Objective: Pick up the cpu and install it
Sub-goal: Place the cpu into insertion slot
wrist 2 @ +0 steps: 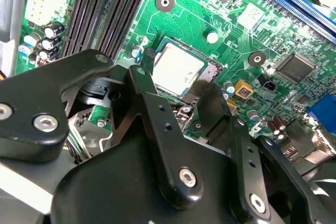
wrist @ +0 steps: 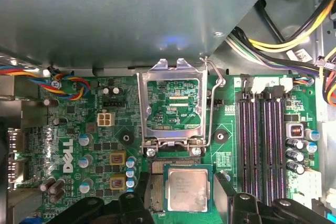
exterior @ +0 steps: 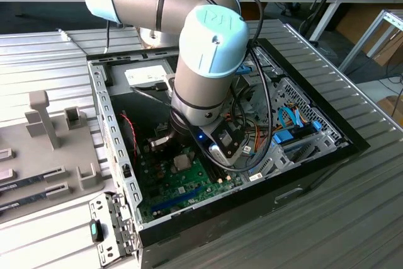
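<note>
The cpu (wrist: pixel 186 187), a small silver-topped square with a green rim, lies partly off its socket on the green motherboard (wrist: pixel 79 145). It also shows as a pale square in the exterior view (exterior: pixel 182 160) and in the second wrist view (wrist 2: pixel 176 65). My gripper (wrist: pixel 177 195) hangs low over it and is open. One black finger (wrist: pixel 131 203) stands on one side of the socket and the other finger (wrist: pixel 224 192) on the opposite side, and neither touches the chip. The socket's metal load plate (wrist: pixel 170 106) stands swung up, with its wire lever (wrist: pixel 212 103) raised beside it.
Black memory slots (wrist: pixel 262 145) run beside the socket. Cable bundles (wrist: pixel 294 40) hang near the case wall. The open computer case (exterior: pixel 113 124) hems the arm in. A grey tray (exterior: pixel 44 155) with memory sticks lies at the exterior view's left.
</note>
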`<state>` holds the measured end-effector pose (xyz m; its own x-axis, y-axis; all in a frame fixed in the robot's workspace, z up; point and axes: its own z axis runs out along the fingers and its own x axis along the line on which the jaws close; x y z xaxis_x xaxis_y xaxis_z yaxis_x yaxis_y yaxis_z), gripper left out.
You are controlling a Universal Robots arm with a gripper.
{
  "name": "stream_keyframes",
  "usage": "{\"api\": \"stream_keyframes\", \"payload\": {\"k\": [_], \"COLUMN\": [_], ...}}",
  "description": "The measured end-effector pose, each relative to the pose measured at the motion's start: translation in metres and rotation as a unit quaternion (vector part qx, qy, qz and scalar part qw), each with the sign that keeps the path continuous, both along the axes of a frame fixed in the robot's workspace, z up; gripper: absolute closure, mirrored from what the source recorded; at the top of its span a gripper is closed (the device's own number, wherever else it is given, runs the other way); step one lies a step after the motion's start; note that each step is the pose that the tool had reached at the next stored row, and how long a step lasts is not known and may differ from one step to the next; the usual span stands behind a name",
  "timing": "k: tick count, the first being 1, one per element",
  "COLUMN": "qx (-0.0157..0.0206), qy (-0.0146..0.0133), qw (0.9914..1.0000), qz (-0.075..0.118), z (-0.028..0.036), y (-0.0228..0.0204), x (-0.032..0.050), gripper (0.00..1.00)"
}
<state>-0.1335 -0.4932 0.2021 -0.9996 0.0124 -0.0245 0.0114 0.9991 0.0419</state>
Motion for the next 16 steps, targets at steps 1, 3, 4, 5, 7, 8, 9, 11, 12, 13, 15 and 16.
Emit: {"api": "stream_keyframes", "payload": {"k": [1,3,4,5,7,8,9,11,12,13,15,16], "qx": [0.0001,0.0,0.0,-0.0008,-0.0007,-0.0101,-0.0157,-0.0174,-0.0175,-0.0173,-0.0173,-0.0173], "qy": [0.0,0.0,0.0,0.0001,0.0,0.0026,0.003,0.0035,0.0039,0.004,0.004,0.0041], "qw": [1.0,1.0,1.0,1.0,0.99998,0.99994,0.99987,0.99984,0.99984,0.99984,0.99984,0.99984], "qz": [0.0,0.0,0.001,0.002,0.006,0.002,0.002,0.002,0.002,0.002,0.001,0.001], "z": [-0.0011,-0.0012,-0.0012,-0.0012,0.0012,0.0024,0.0018,0.0013,0.0012,0.0009,0.0008,0.0007], "y": [0.0,0.0,0.0,-0.0001,-0.0001,-0.0001,-0.0001,-0.0001,-0.0001,0.0001,0.0004,0.0006], "x": [-0.003,-0.0064,-0.0088,-0.0108,-0.0092,-0.0027,-0.0025,-0.0025,-0.0026,-0.0025,-0.0025,-0.0025], "gripper": [0.4,0.4,0.4,0.4,0.4,0.4,0.4,0.4,0.4,0.4,0.4,0.4]}}
